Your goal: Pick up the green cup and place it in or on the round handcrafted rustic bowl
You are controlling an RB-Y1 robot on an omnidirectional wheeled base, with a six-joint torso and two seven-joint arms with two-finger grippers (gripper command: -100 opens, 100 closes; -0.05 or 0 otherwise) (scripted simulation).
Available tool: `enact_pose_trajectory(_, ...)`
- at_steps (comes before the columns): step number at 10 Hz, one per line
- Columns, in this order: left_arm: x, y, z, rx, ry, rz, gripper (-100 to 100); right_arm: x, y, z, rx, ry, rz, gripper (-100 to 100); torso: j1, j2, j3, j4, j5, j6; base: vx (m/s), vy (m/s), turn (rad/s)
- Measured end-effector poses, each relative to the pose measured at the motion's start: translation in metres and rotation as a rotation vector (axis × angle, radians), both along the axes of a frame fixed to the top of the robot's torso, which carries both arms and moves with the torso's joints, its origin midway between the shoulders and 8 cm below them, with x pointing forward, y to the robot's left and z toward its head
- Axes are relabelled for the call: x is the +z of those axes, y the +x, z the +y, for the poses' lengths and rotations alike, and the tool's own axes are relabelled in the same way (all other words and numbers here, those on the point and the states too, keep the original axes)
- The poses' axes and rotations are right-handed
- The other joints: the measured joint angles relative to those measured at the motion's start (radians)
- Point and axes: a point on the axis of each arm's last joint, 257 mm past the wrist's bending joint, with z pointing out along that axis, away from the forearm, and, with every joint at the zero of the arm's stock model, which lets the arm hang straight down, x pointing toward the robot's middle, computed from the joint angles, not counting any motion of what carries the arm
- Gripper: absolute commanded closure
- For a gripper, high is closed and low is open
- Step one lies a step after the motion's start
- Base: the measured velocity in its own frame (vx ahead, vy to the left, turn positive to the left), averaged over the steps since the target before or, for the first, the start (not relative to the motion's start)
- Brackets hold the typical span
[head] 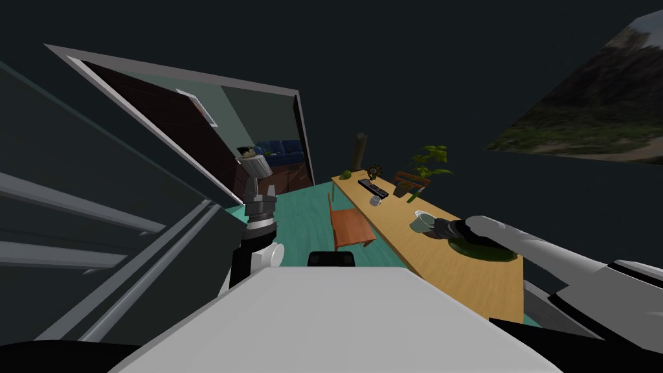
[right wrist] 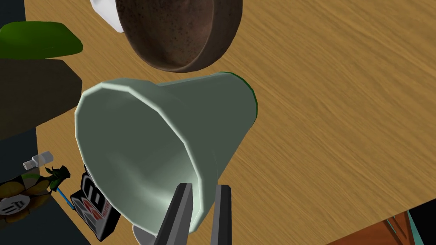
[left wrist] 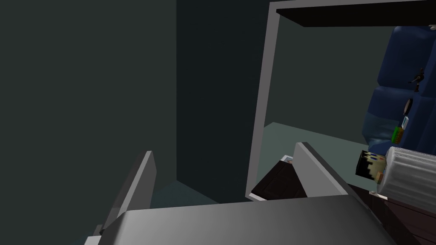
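Pinching the cup wall: right gripper (right wrist: 203, 187) has one finger inside the green cup (right wrist: 140, 149) and one outside, closed on the thin wall just below the rim. My reading is that a wall pinch was used because the cup's mouth is wider than the fingers' spread.

Cup hangs tilted, with its mouth turned back toward the wrist and its base pointing away. That fits a grip on one side only, since the weight swings it about the pinch.

Cup location: in hand over the wooden surface (right wrist: 340, 106), at roughly 1 o'clock from my chest in the head view. It appears lifted clear, though no gap under it is plainly visible.

Brown speckled bowl (right wrist: 170, 34) lies just beyond the cup's base, along the line the gripper points. Carrying forward looks like the remaining step.

A flat dark green disc (head: 482, 251) lies on the surface under the right forearm, at 4 o'clock of the cup. I cannot tell what it is.

Left gripper (left wrist: 225, 149) is raised at my 11 o'clock with its fingers spread and nothing between them. It seems parked out of the way.

Hidden or cut off:
- The bowl's far rim runs out of the wrist view.
- The cup's base is behind its own wall.
- Small clutter at the surface's edge is too small to name.
- Whether the bowl is empty is only partly visible.
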Motion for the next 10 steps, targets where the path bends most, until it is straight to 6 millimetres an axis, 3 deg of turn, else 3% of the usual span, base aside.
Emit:
enact_pose_trajectory(4, 0.000, 0.000, 0.000, 0.000, 0.000, 0.000, 0, 0.029, -0.021, -0.037, -0.019, -0.077, 0.048, 100, -0.008, 0.003, 0.002, 0.000, 0.002, 0.008, 0.000, -0.011, 0.010)
enact_pose_trajectory(10, 0.000, 0.000, 0.000, 0.000, 0.000, 0.000, 0, 0.066, -0.046, -0.072, -0.044, -0.157, 0.102, 100, -0.010, 0.006, 0.003, 0.001, 0.002, 0.010, 0.000, -0.003, 0.008)
